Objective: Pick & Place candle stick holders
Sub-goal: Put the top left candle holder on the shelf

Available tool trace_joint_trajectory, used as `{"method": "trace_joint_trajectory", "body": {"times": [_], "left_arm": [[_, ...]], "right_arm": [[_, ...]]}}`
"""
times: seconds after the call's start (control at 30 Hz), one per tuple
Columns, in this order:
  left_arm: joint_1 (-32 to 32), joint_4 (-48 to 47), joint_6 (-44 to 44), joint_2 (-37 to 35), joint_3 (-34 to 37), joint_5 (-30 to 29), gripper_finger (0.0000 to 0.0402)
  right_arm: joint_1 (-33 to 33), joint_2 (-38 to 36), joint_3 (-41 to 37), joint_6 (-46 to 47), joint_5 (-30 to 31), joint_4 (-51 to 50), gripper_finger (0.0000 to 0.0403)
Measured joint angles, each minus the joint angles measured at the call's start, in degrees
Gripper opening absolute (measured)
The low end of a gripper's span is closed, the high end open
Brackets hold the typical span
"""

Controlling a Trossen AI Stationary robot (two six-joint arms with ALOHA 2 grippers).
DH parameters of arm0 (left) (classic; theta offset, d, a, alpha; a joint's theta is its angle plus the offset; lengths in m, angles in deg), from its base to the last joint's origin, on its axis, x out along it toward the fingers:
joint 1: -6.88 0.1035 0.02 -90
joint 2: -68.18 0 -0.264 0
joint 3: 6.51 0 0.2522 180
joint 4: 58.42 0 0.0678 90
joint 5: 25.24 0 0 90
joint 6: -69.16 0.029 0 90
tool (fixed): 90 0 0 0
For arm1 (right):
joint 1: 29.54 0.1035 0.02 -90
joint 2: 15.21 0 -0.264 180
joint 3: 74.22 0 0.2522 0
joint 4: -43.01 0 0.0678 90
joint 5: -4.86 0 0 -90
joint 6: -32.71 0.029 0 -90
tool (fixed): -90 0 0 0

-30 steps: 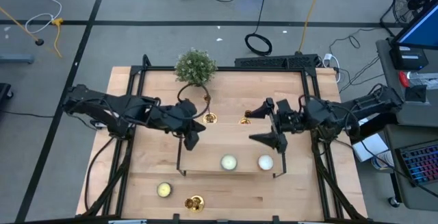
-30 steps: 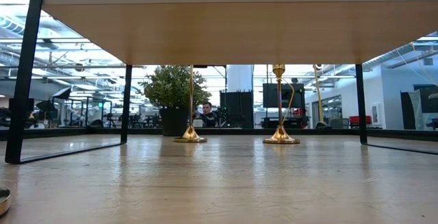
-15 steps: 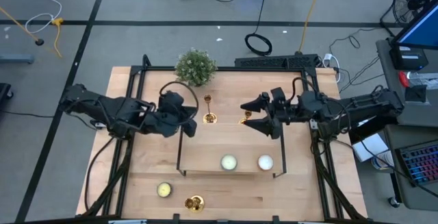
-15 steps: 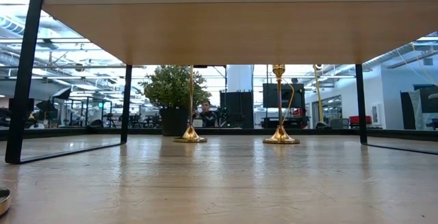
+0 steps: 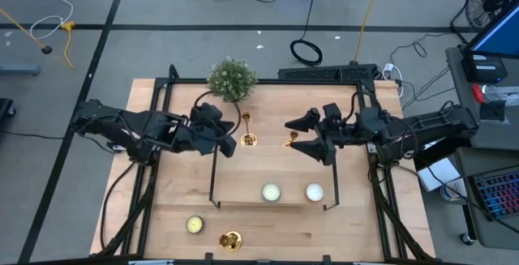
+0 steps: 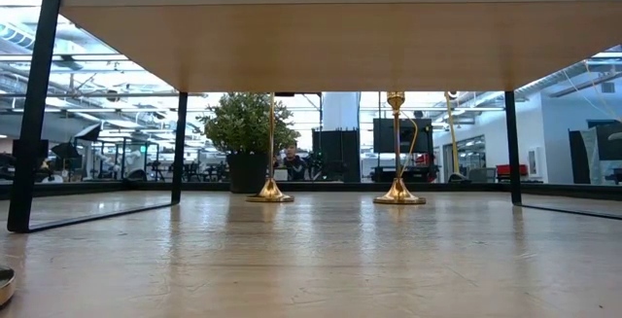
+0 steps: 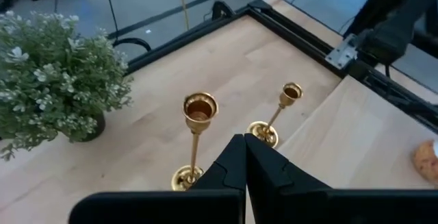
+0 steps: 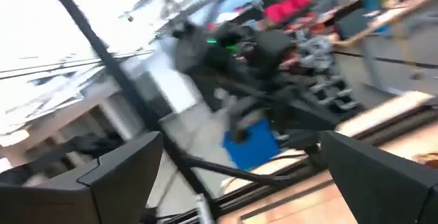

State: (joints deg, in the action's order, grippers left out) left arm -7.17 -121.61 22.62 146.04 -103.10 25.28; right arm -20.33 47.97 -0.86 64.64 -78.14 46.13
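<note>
From where I stand, the right claw (image 5: 304,138) hangs spread wide over the pale wooden surface (image 5: 178,200), empty, its tips pointing toward nine o'clock. The nearer shiny gold candlestick with the round flared base (image 5: 290,143) stands upright just off those tips, at about nine o'clock from the claw, its thin stem vertical, so the spread fingers would have to straddle it from the side. The right arm is plainly the closer one to it. The taller gold candlestick (image 5: 248,138) stands to its left, near the bushy green plant in a dark pot (image 5: 231,79). The left claw (image 5: 229,145), pinched shut and holding nothing, sits just beside it. A third gold candlestick (image 5: 230,240) lies well apart at the surface's six o'clock edge.

Against a second ago, the right claw has swung up from five o'clock toward the candlestick, and the left claw has drawn back toward the plant.
</note>
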Motion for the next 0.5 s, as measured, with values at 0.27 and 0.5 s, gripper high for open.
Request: {"method": "trace_joint_trajectory", "body": {"times": [0.27, 0.5], "left_arm": [[0.06, 0.0, 0.93, 0.0, 0.01, 0.47, 0.0001], [-0.23, -0.02, 1.07, 0.0, 0.01, 0.51, 0.0001]], "right_arm": [[-2.6, 4.11, -0.02, 3.77, 8.44, -7.65, 0.0393], [-5.63, 9.3, -0.02, 7.83, 9.39, -11.34, 0.0393]]}}
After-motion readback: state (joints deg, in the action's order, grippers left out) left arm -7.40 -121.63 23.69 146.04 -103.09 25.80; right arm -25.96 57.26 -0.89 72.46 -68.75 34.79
